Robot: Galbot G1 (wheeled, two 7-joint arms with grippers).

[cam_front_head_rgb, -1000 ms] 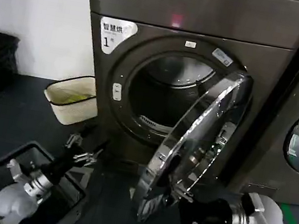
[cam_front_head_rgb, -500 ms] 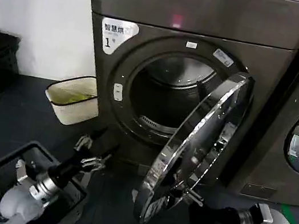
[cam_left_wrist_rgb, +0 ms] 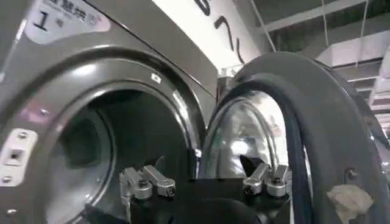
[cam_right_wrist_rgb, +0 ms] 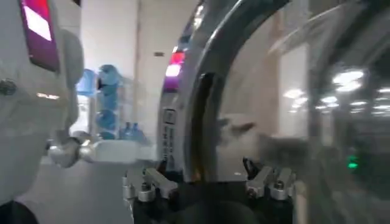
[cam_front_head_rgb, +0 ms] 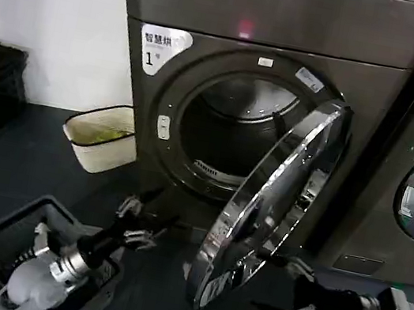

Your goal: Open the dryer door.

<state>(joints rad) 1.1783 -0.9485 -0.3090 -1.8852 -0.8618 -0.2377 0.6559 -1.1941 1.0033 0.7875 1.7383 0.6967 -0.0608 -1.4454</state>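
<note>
Now, door (cam_front_head_rgb: 274,207): swung wide, edge-on to the head view, hinged at the dryer's (cam_front_head_rgb: 278,23) right side, chrome ring outward; drum mouth (cam_front_head_rgb: 230,139) uncovered.
Right gripper (cam_front_head_rgb: 286,291): low beside the door's lower rim, fingers apart, holding nothing; the wrist view looks along the chrome ring (cam_right_wrist_rgb: 201,97).
Left gripper (cam_front_head_rgb: 145,223): low before the dryer's lower left, fingers spread, empty, facing the opening (cam_left_wrist_rgb: 109,152).
Bin (cam_front_head_rgb: 102,136): on the floor left of the dryer.

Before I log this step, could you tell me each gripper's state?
Left gripper: open, holding nothing, below the drum opening.
Right gripper: open, empty, beside the dryer door.
</note>
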